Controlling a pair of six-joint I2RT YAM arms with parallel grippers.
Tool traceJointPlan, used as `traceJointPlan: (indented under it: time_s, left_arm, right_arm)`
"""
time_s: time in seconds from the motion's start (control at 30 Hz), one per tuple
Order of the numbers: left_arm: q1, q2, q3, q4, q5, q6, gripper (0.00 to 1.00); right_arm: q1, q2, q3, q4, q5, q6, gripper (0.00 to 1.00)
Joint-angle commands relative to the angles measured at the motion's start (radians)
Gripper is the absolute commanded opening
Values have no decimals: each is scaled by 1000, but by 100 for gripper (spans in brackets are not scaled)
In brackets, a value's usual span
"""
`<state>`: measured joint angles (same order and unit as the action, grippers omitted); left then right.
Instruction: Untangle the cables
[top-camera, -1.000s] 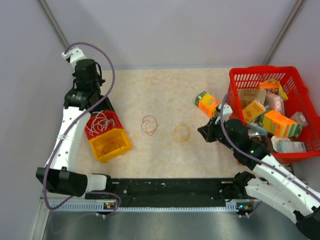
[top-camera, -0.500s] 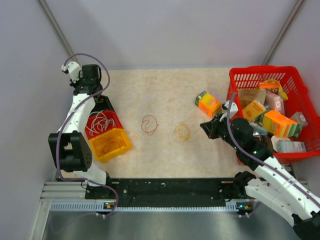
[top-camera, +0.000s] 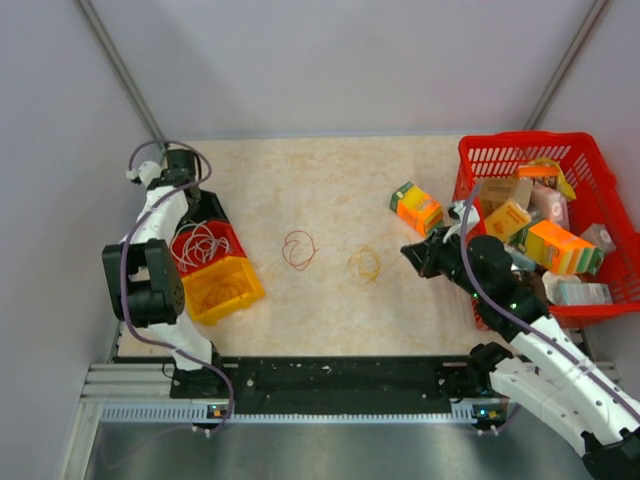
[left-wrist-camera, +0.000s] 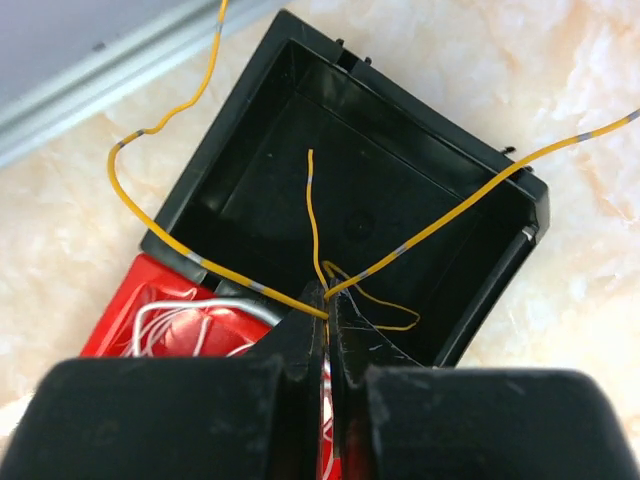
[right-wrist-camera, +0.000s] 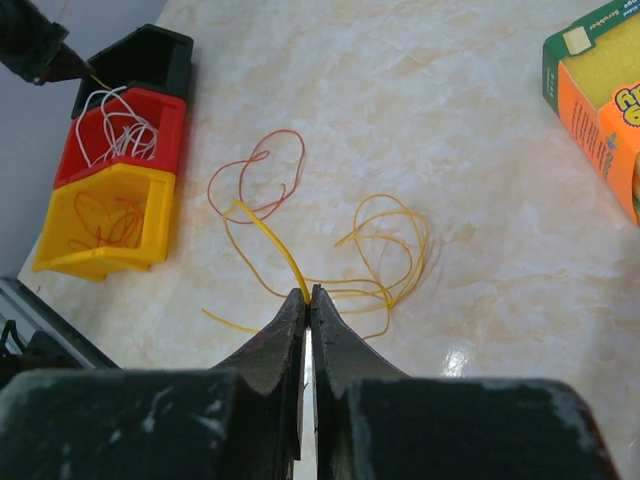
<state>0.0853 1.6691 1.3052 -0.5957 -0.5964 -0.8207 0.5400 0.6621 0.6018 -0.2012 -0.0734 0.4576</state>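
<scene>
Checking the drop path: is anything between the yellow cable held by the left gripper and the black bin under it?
Nothing visible. The left gripper is shut on the yellow cable directly above the open black bin, which holds only that cable's own strands. The red bin sits beside it, not in between.

Tabletop (right-wrist-camera: 480, 150): glossy marble-look. blk bin (left-wrist-camera: 240, 170): smooth plastic. basket (top-camera: 500, 155): red plastic mesh. cables (right-wrist-camera: 270, 245): smooth-coated.

A: What do the 2 arms look like?
B: The left arm (top-camera: 155, 215) and right arm (top-camera: 530, 385) have white links and black joints, a purple cable (top-camera: 155, 145) running along each
A: And the right gripper (right-wrist-camera: 307, 292)?
B: Black tapered fingers (right-wrist-camera: 265, 360), flecked with pale scuffs
</scene>
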Motion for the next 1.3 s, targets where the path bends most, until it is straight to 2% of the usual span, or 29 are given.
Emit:
traceJointPlan:
  time_s: [0.0,0.17,0.27,0.43,0.57,0.67,0.83,1.03,1.27]
  left_arm:
    - [80,93,83,-110,226,-87,0]
    - [116,162,147,-107,368,-47,0]
    - [120,167,128,-79,440,-69,0]
    - [154,173,77,-32,690,-139,0]
    - [174,167,49,-9,725,-179,0]
    - [188,141,42,-13,702,-189,1]
    - [194,74,28,-10,690,-181,36]
    - [195,-9,48,-27,727,-124,63]
    - [195,-104,77,-59,807,-52,66]
  right_arm:
    - [-14,-28,-5,48,-17,19,0]
    - [-12,-38,-22,48,-19,26,0]
    - [-12,-30,-22,51,-14,29,0]
    - [-14,-25,-19,57,-14,30,0]
    - [-12,-25,-19,57,-12,26,0]
    - [-14,-22,-20,57,-14,27,0]
    - [-14,-15,-25,66,-31,29,0]
    - [-14,-10,-20,69,-46,30,0]
    - [-14,-10,-22,71,-49,35,0]
